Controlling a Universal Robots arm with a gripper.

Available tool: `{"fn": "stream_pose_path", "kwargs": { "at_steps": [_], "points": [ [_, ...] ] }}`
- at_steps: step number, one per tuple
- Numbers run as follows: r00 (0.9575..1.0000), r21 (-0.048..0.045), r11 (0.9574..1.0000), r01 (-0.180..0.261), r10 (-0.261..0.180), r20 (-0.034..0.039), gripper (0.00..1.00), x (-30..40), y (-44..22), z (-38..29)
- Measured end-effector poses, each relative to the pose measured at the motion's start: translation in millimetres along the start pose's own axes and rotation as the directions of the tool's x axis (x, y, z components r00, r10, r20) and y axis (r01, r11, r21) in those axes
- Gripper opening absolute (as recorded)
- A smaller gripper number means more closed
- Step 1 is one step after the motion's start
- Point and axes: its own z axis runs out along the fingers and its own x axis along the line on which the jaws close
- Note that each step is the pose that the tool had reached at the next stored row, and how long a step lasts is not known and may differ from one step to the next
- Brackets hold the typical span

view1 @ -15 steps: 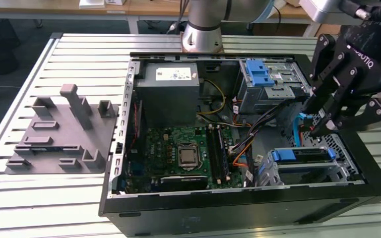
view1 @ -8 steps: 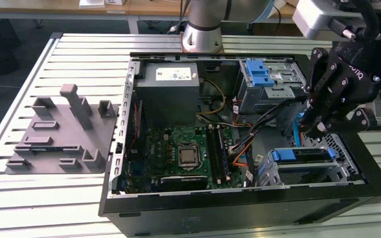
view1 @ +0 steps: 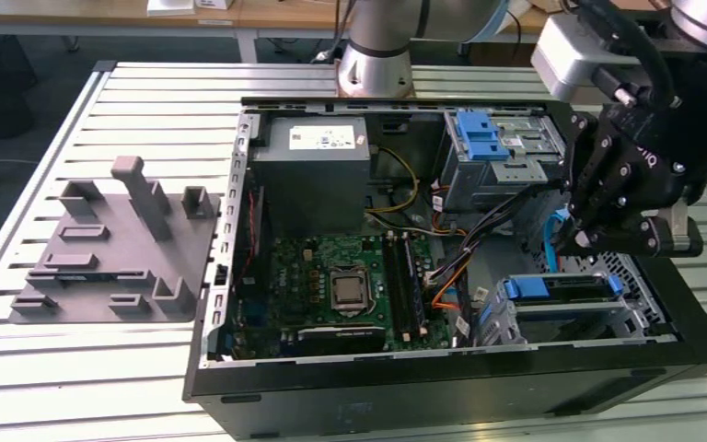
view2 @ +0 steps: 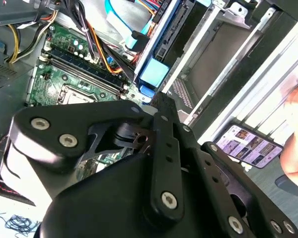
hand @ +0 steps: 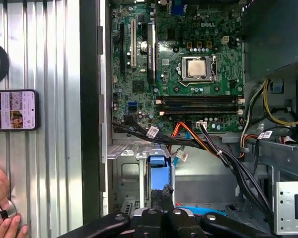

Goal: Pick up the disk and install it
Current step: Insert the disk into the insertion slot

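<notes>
The disk sits on edge in the metal drive cage at the corner of the open computer case nearest the exterior view's lower right, with its blue carrier frame showing. In both wrist views its blue end tab shows at the cage's mouth. My black gripper hangs just above the cage, a little apart from the disk in the exterior view. In the first wrist view the gripper lies close to the blue tab. Whether it touches the disk I cannot tell.
Black, orange and blue cables run between the motherboard and the cage. A grey power supply box and an upper bay with a blue latch stand at the back. A grey fixture, a phone and a person's hand are on the table.
</notes>
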Motion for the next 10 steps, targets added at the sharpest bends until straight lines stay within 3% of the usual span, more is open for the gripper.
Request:
{"fn": "stream_pose_path", "kwargs": {
  "at_steps": [10],
  "points": [
    [1.0, 0.0008, 1.0, 0.001, -0.001, -0.0019, 0.11, -0.1, -0.2, 17.0]
  ]
}}
